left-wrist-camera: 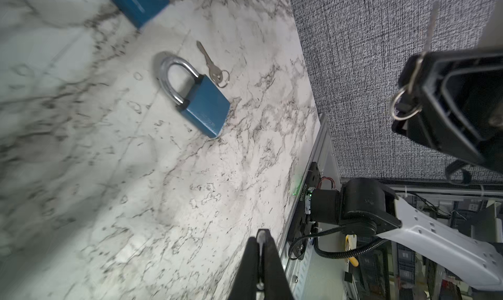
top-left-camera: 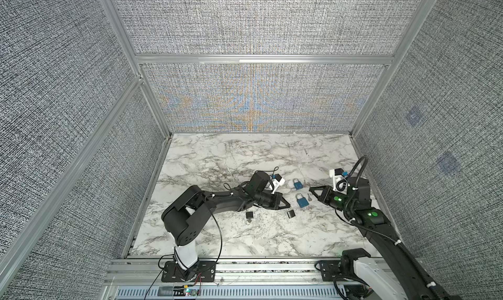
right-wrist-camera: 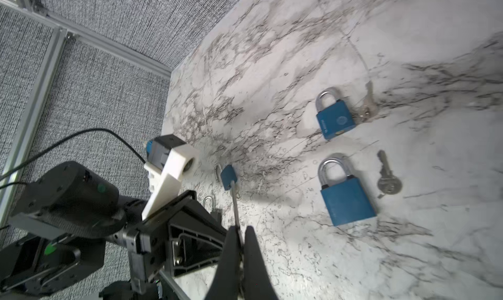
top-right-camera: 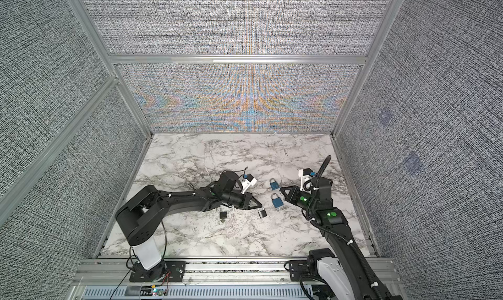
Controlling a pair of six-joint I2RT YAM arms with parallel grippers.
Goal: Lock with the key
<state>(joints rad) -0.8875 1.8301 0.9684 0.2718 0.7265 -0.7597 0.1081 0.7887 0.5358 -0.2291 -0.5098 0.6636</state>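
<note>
In left wrist view, right gripper [left-wrist-camera: 415, 90] clamped on ringed key [left-wrist-camera: 429, 29]; top views too coarse to show it. Left gripper [left-wrist-camera: 260, 240] closed, empty, beside dark padlock [top-left-camera: 290, 213].

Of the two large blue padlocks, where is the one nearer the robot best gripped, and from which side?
Grip the blue padlock across the narrow side edges of its body, coming down from above: it lies flat on the table, broad face up. Probably close on the half away from the shackle, since the key lies close beside the shackle end.
</note>
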